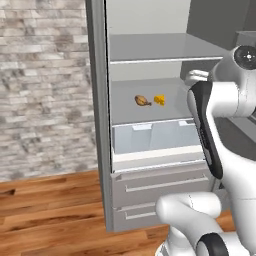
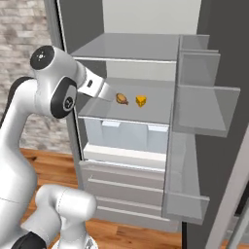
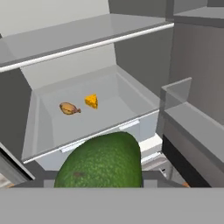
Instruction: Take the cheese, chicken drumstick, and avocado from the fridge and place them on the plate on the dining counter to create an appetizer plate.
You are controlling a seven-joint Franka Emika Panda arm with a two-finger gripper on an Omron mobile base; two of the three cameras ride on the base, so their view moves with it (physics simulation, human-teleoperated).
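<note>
Gripped in the claw (image 3: 99,186) was the avocado (image 3: 101,162), its dark green bulk held close before the hand camera, in front of the open fridge (image 1: 102,125). Beyond it, on the middle shelf (image 3: 113,103), the chicken drumstick (image 3: 69,108) and the cheese (image 3: 91,101) were seen lying near each other, apart. Translucent drawers (image 1: 150,136) were seen below. The door bins (image 2: 202,109) were seen at the right. The arm (image 2: 53,90) was bent at the fridge's opening.

A grey-white brick wall (image 1: 45,90) fills the nine o'clock side. Warm brown wood plank floor (image 1: 50,210) spreads below it at seven o'clock, evenly lit.
</note>
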